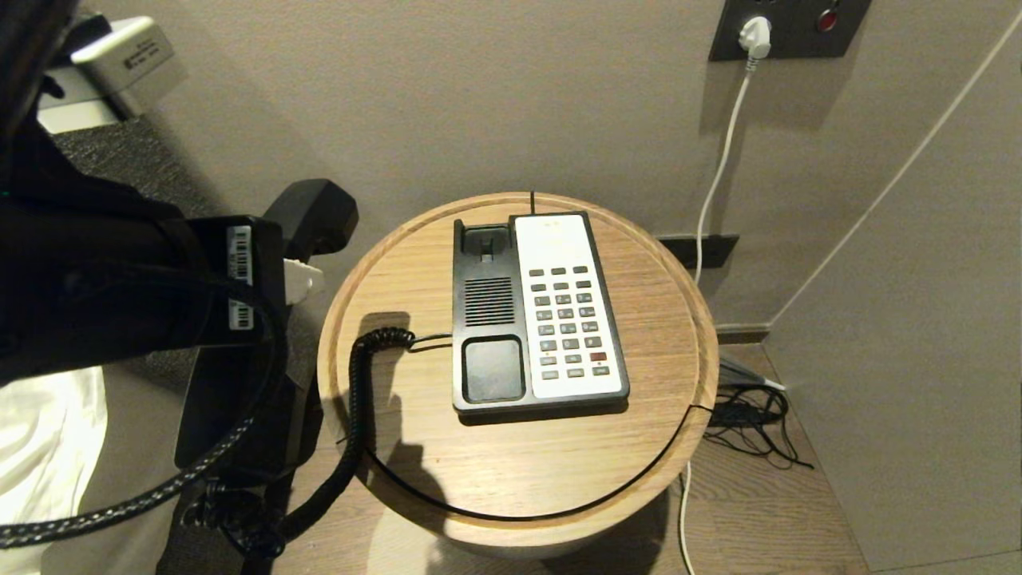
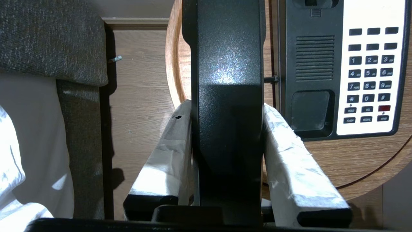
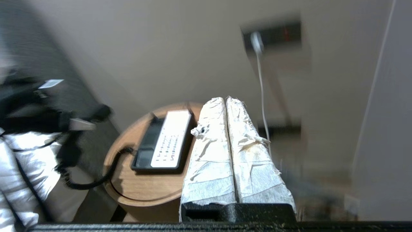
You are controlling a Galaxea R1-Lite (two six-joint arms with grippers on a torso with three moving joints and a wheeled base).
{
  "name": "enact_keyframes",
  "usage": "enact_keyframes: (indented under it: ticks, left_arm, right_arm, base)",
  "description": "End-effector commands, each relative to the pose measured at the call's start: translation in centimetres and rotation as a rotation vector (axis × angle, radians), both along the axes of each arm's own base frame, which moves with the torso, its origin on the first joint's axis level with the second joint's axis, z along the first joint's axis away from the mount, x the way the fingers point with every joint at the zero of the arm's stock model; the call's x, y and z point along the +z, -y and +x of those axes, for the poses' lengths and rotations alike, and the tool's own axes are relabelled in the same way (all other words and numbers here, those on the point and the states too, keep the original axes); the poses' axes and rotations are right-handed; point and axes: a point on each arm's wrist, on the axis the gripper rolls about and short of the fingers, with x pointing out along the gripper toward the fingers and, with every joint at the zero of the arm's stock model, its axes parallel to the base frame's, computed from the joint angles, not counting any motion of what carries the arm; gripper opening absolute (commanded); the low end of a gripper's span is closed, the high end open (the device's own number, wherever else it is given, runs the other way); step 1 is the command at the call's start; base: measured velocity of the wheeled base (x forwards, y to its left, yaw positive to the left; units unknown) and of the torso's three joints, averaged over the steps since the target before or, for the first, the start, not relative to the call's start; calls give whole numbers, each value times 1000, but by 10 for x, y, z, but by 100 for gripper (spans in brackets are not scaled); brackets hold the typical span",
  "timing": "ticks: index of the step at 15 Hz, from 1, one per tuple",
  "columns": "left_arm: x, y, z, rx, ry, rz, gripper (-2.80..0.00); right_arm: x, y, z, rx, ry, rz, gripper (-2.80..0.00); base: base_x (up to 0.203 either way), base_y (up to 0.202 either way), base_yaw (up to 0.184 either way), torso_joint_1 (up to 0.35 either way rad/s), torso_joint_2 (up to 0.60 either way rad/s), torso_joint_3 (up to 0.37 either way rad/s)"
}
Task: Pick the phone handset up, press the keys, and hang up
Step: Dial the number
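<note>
Off the counter's left edge, the left gripper is holding the phone handset in the air, its fingers clamping the mid-shaft from both sides. The handset's long axis is running roughly parallel to the phone base, one bulbous end pointing toward the wall. The coiled cord is trailing from the base over the counter's left edge and down to the handset. The cradle is lying bare; the keypad is facing up on the base's right half. The right gripper, fingers pressed together, is hovering above and to the right of the counter, pointing toward the wall. Judgement: the right arm is the free one for key-pressing, with the keypad lying ahead and to its left.
</note>
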Motion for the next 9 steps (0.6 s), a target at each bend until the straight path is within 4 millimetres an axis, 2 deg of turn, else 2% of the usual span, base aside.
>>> enact_keyframes:
  ticks: [1, 6, 9]
  left_arm:
    - [-1, 2, 2, 6, -3, 6, -280]
    - [2, 2, 2, 7, 4, -6, -280]
    - [3, 0, 3, 16, 3, -8, -280]
  right_arm:
    - [21, 1, 88, 9, -277, 16, -280]
    - [5, -2, 200, 90, -659, 45, -280]
    - [8, -16, 254, 202, -781, 44, -280]
  base:
    - [0, 0, 0, 0, 0, 0]
    - [0, 0, 0, 0, 0, 0]
    - [0, 0, 0, 0, 0, 0]
